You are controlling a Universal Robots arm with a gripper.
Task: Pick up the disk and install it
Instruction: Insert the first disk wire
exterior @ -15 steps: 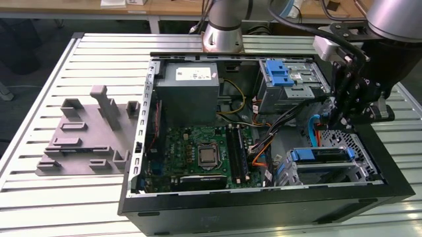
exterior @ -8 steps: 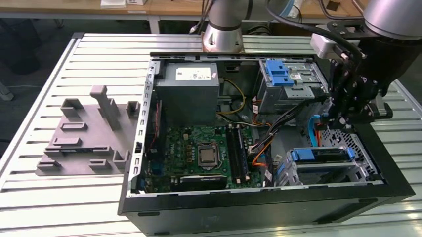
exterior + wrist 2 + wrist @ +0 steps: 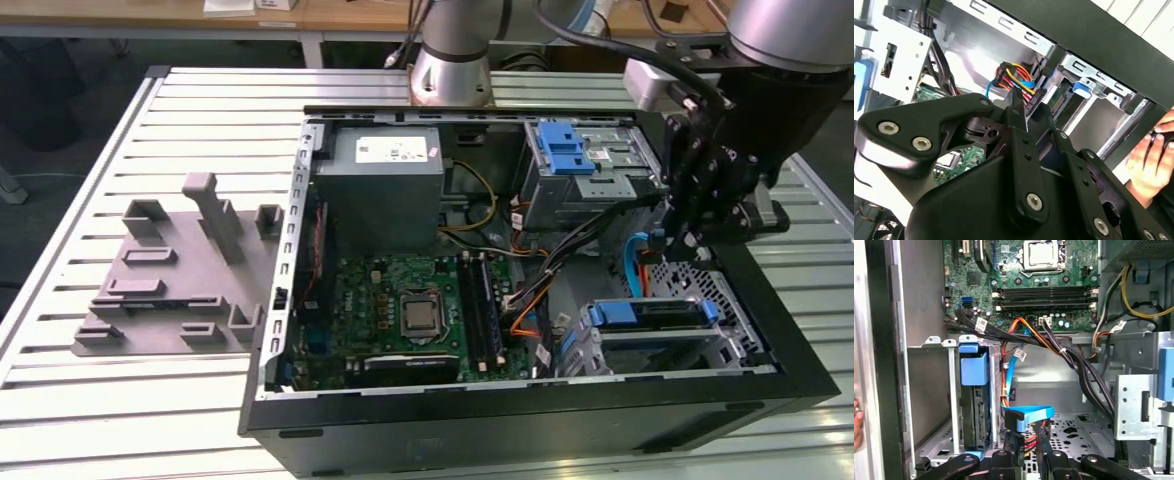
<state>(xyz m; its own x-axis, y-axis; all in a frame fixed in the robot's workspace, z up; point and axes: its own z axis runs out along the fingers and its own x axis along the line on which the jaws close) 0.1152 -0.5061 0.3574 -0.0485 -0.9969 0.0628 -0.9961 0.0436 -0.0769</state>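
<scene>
Grey fixture block (image 3: 174,270) at 9 o'clock on slatted table (image 3: 80,200), open computer case (image 3: 534,420) centre, white sticker on power supply (image 3: 387,170) – print unreadable, disk (image 3: 645,315) seated in bay at 4 o'clock, blue frame showing, gripper (image 3: 690,238) above – jaw state cannot tell, hand (image 3: 1149,160) beside case.

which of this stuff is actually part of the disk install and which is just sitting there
Part of the job:
- the disk, standing in the drive cage
- the gripper, inside the case near that cage

Just there:
- grey fixture beside the case
- grey power supply box
- blue latch
- a person's hand at the case edge
</scene>
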